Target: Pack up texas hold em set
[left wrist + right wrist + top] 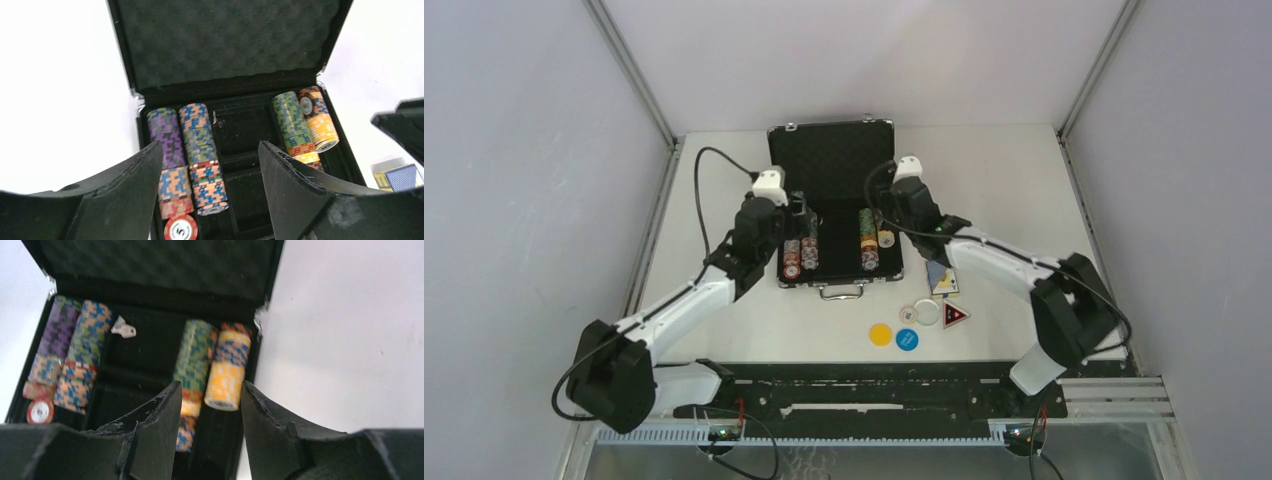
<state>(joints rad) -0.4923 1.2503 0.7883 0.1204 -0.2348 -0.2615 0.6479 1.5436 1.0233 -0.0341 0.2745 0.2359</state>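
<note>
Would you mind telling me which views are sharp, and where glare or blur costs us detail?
Top external: evenly lit, the open case sharp. Left wrist: the table blows out to white, chip stacks fairly crisp. Right wrist: softest, the stacks smeared, the right fingers dark and blurred up close.

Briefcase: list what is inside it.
The briefcase holds two left chip rows, two right chip rows, and a small key between them. What lies beneath the chips is covered.
</note>
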